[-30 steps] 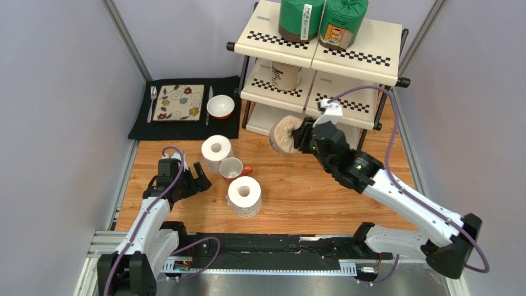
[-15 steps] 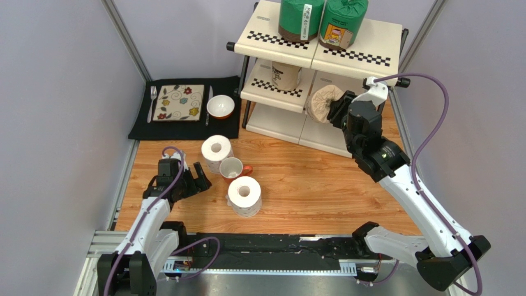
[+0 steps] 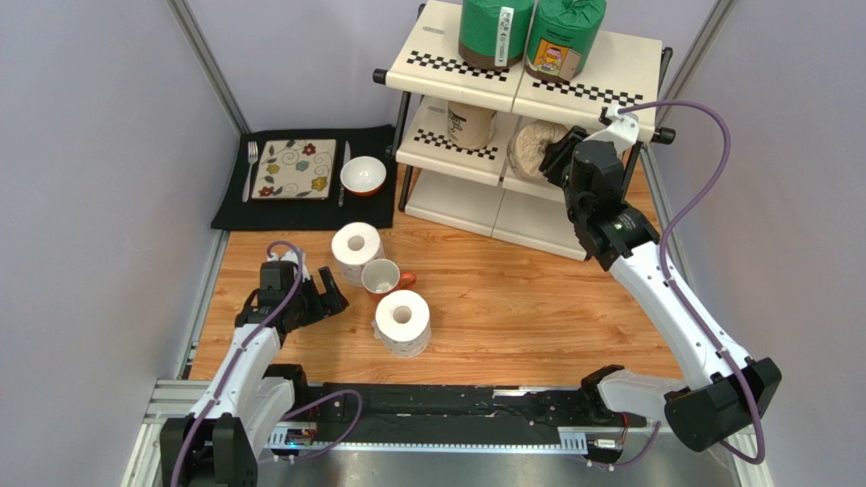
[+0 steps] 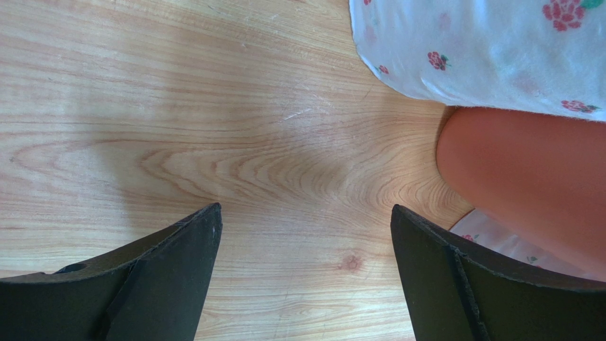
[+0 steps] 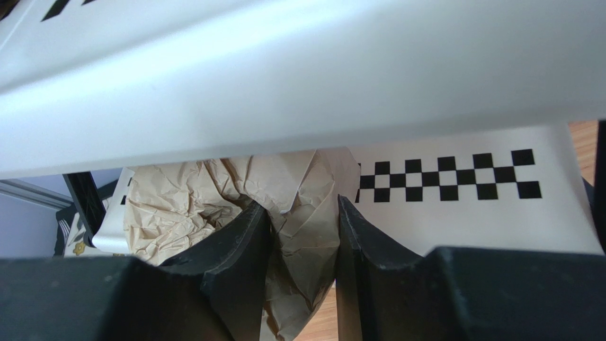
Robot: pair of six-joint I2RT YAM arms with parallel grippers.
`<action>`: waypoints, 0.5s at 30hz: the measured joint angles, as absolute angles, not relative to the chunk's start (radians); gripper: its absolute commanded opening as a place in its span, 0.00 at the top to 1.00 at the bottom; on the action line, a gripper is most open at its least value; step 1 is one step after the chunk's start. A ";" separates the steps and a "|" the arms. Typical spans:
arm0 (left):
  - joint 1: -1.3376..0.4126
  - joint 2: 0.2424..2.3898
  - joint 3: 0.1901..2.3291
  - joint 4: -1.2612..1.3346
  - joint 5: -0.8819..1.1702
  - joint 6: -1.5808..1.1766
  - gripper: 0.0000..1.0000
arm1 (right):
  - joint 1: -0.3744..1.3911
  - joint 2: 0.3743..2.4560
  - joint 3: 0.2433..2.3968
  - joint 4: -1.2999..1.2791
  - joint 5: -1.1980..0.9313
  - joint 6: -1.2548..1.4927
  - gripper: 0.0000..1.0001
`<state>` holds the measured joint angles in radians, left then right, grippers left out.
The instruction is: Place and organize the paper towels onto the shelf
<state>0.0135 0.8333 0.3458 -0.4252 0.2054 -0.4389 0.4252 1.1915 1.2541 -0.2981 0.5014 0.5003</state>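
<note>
Hovering low over the wooden table [image 4: 213, 106] at the near left, the left gripper [image 4: 304, 217] has its jaws spread wide with nothing between them. Just to its right a white roll [image 3: 403, 323] stands nearest, with a mug [image 3: 381, 276] beyond it and a second white roll [image 3: 357, 249] a little farther; all three sit on the table.

Farther off on the right, the right gripper [image 5: 302, 213] is clamped on the crumpled wrapper of a tan roll [image 3: 529, 148]. It holds the roll under the top tier of the shelf [image 3: 620, 79], over the right half of the middle tier. Whether the roll already rests on that panel I cannot tell.

Since the grip is on loose paper only, the roll is best carried well back on the slanted panel and lowered until the panel bears it. It should end just beside the other tan roll [image 3: 471, 124] on the left half. The jaws can then part and draw straight out, staying clear of the top panel's edge. Farthest, both green rolls [image 3: 529, 32] stand on the top tier.
</note>
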 measured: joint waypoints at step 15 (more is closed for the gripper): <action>0.014 0.833 0.346 -0.425 0.205 -0.439 0.03 | 0.400 1.288 1.284 -0.203 0.486 0.503 0.32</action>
